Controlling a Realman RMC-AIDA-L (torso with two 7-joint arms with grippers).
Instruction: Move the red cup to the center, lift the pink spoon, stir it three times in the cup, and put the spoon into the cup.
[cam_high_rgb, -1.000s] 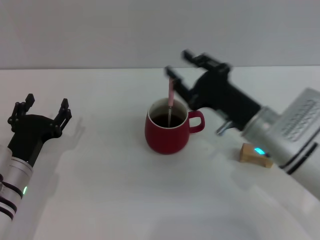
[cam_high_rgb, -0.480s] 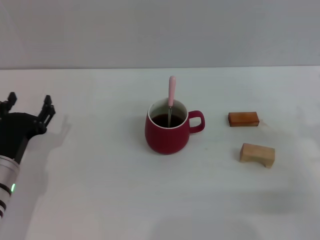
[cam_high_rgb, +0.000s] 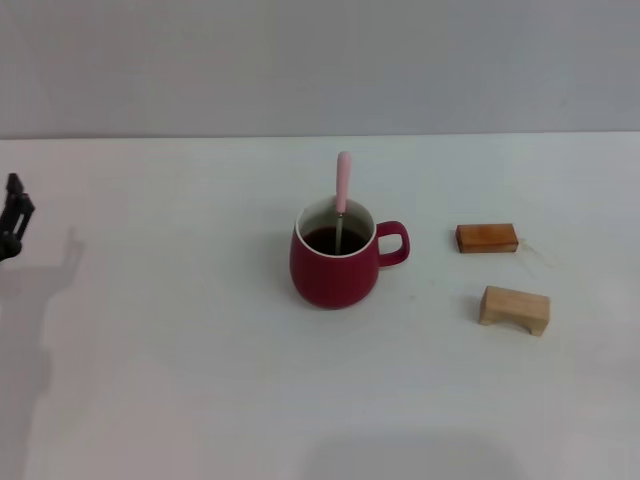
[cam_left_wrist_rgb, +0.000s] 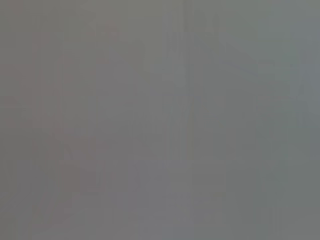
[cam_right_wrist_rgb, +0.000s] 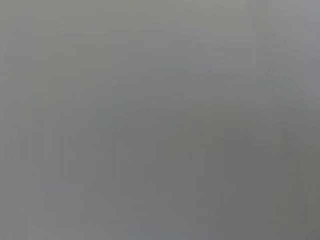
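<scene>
1. Change since a second ago: the right arm, which was then beside the cup with its black gripper near the spoon handle, has gone from the head view altogether. The left gripper (cam_high_rgb: 12, 215) has drawn back as well, and only a sliver of black shows at the table's far left edge.

2. Task things: the rounded dark red ceramic cup (cam_high_rgb: 335, 270) with a loop handle stands near the middle of the white table (cam_high_rgb: 200, 380), dark liquid inside. The slim pink-handled spoon (cam_high_rgb: 342, 195) stands in it unheld, metal end in the liquid, handle leaning on the far rim and rising above it.

3. Meaning: with the cup central, the spoon left in it and both arms away, the task looks finished; nothing appears left to do.

4. Tool state: I cannot tell how the left gripper's fingers stand from the bit that shows. The right gripper is out of sight. Both wrist views show only a flat grey field.

5. Other things: a reddish-brown rectangular block (cam_high_rgb: 487, 238) and a tan wooden block (cam_high_rgb: 514, 309) lie well apart from the cup on its handle side.

6. Writing: no brand, label or lettering can be read on anything.
</scene>
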